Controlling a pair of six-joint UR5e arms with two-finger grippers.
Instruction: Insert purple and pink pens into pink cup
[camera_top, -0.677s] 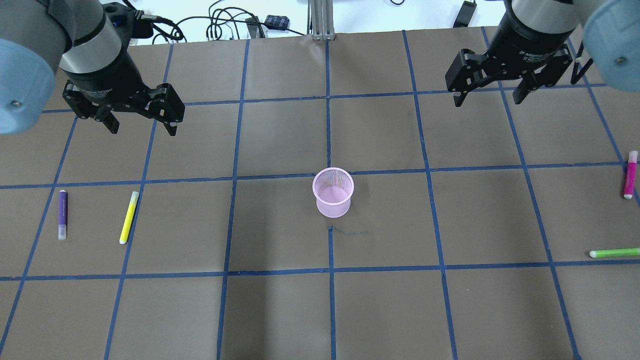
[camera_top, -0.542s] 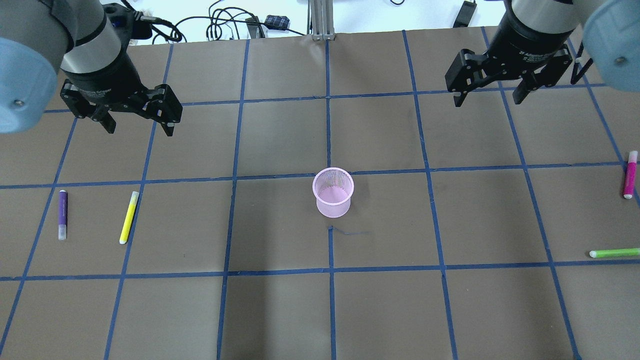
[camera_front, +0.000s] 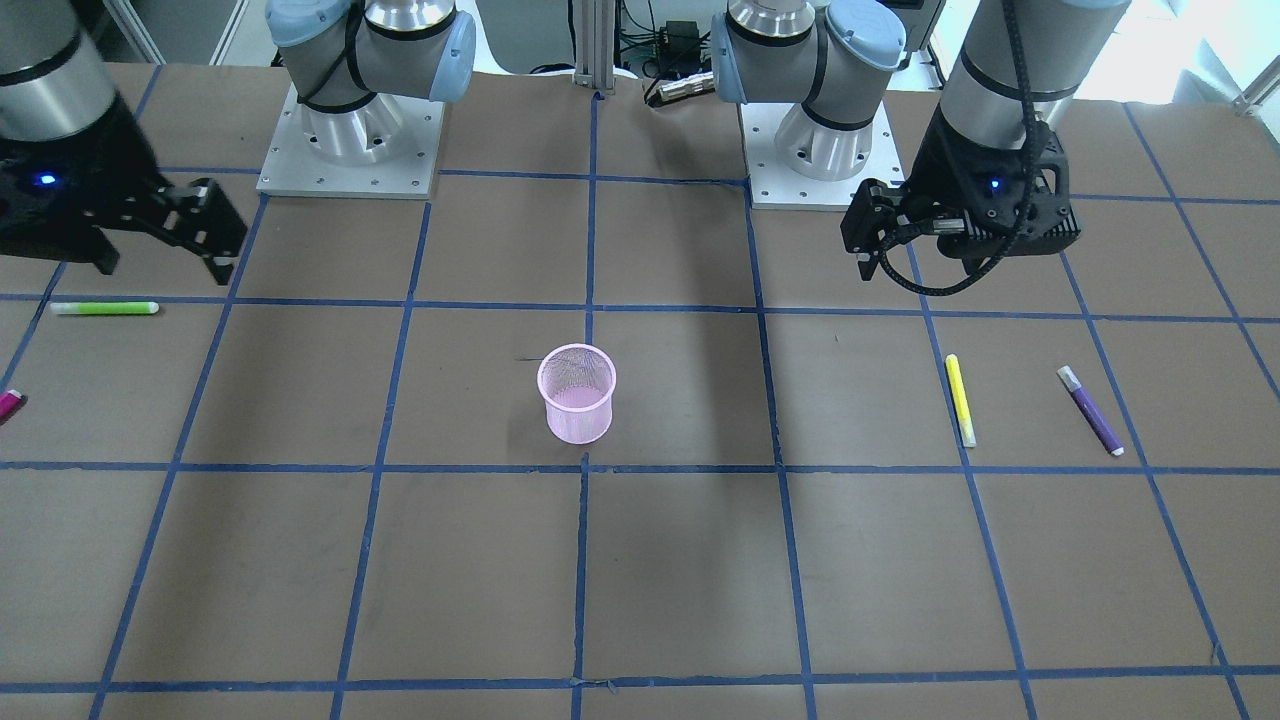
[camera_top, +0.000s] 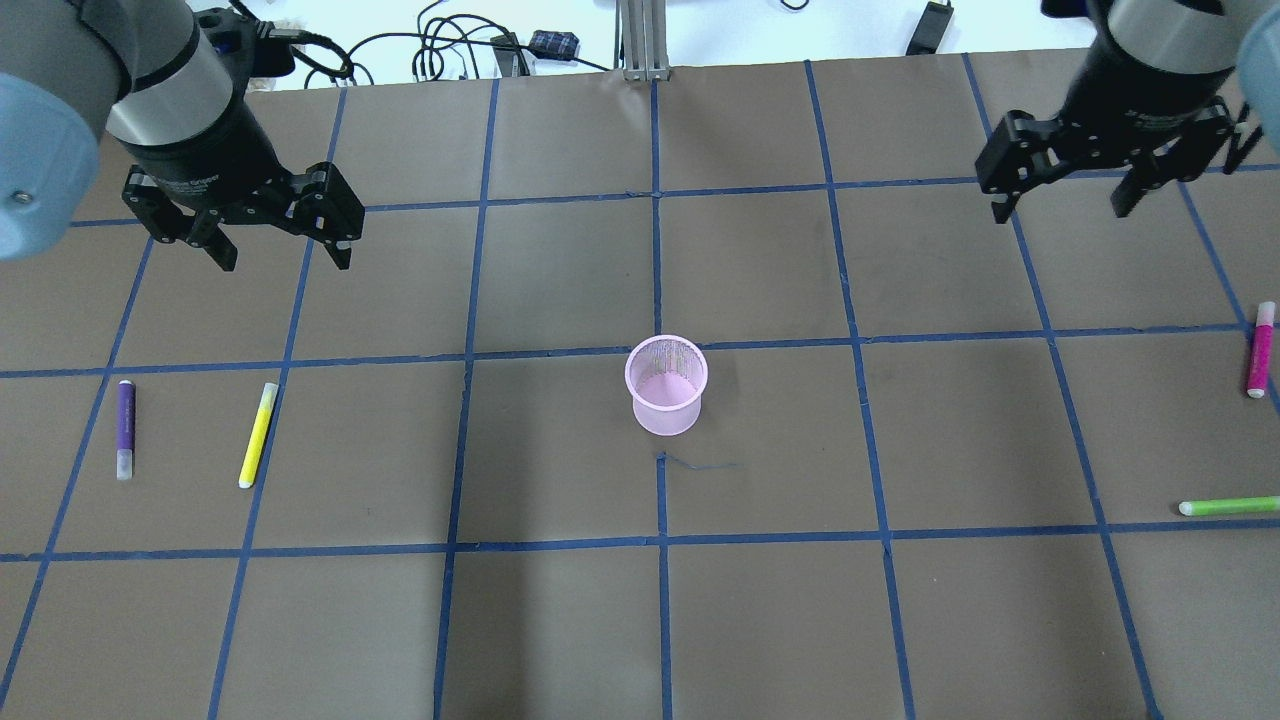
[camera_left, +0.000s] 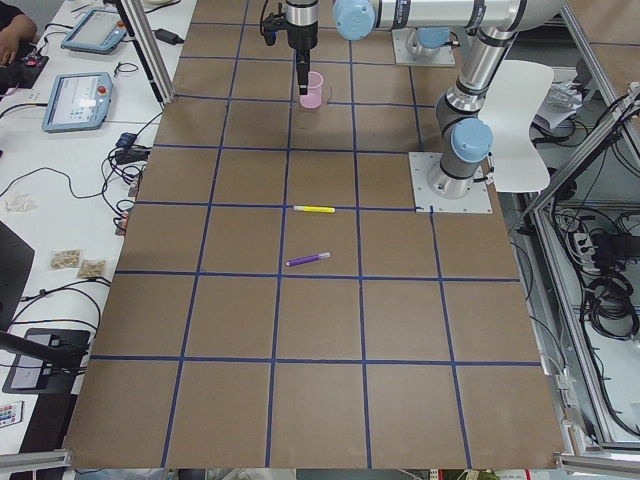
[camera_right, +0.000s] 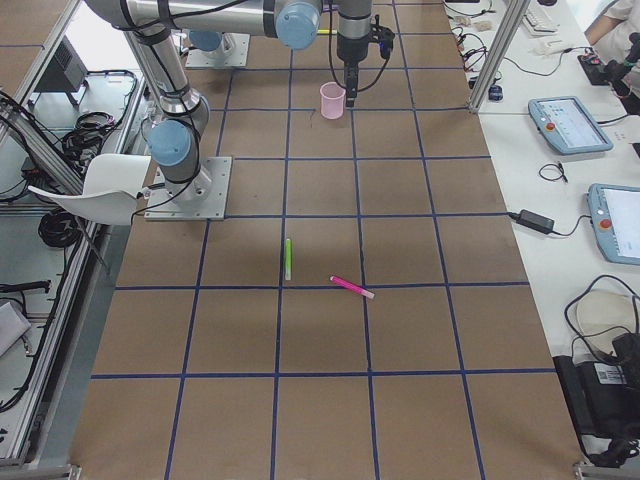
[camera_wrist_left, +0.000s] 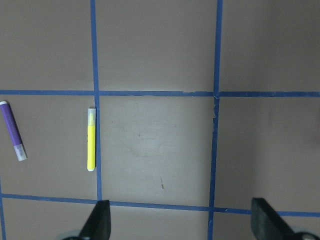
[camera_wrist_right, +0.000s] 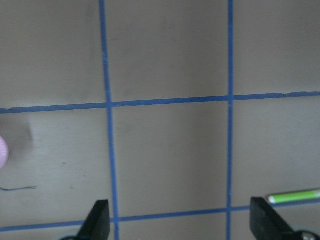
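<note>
The pink mesh cup (camera_top: 667, 384) stands upright and empty near the table's middle. The purple pen (camera_top: 125, 428) lies flat at the left and also shows in the left wrist view (camera_wrist_left: 12, 131). The pink pen (camera_top: 1260, 350) lies flat at the far right edge. My left gripper (camera_top: 285, 262) is open and empty, raised above the table behind the purple pen. My right gripper (camera_top: 1060, 212) is open and empty, raised at the back right, behind and to the left of the pink pen.
A yellow pen (camera_top: 258, 434) lies just right of the purple pen. A green pen (camera_top: 1228, 506) lies at the right, nearer the front than the pink pen. Cables and a metal post (camera_top: 640, 40) sit beyond the table's far edge.
My right gripper has moved to the right, toward the side with the pink pen. My left gripper has barely shifted. Both stay open; pens and cup have not moved.
</note>
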